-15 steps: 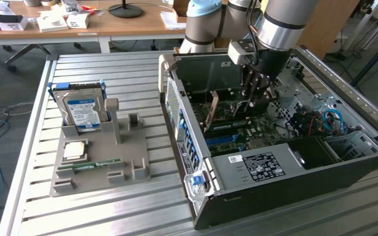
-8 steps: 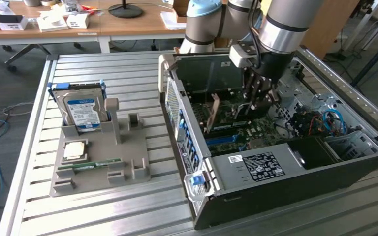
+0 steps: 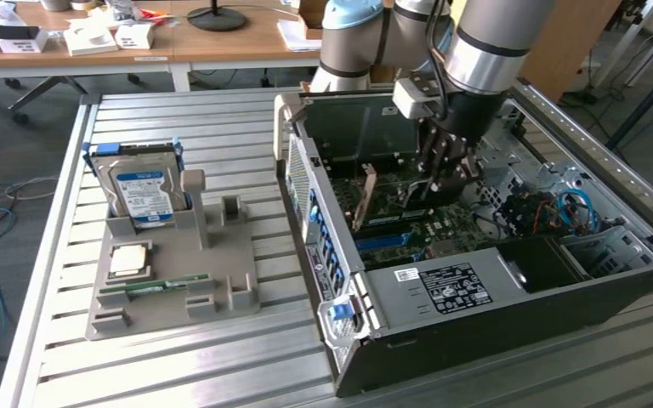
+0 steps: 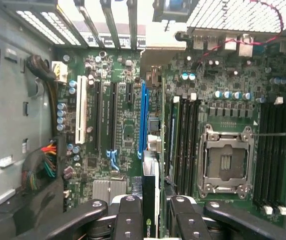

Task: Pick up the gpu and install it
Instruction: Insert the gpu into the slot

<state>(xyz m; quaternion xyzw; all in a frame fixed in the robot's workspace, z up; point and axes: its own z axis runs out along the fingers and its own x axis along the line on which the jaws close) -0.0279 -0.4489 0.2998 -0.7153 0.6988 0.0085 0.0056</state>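
arm (image 3: 491, 51) reaches steeply down into open case (image 3: 508, 340) | tool (image 3: 448, 183) clamped on gpu (image 4: 149, 205) | gpu dark, thin; held on edge over motherboard (image 4: 122, 150)

Hand (image 3: 440, 180) inside open computer case (image 3: 508, 338), hard drive (image 3: 145, 191) upright on grey holder (image 3: 235, 265)

Ribbed matt metal table (image 3: 190, 119), dark metal case (image 3: 508, 344), grey plastic tray (image 3: 156, 316), smooth dark gpu (image 4: 150, 205)
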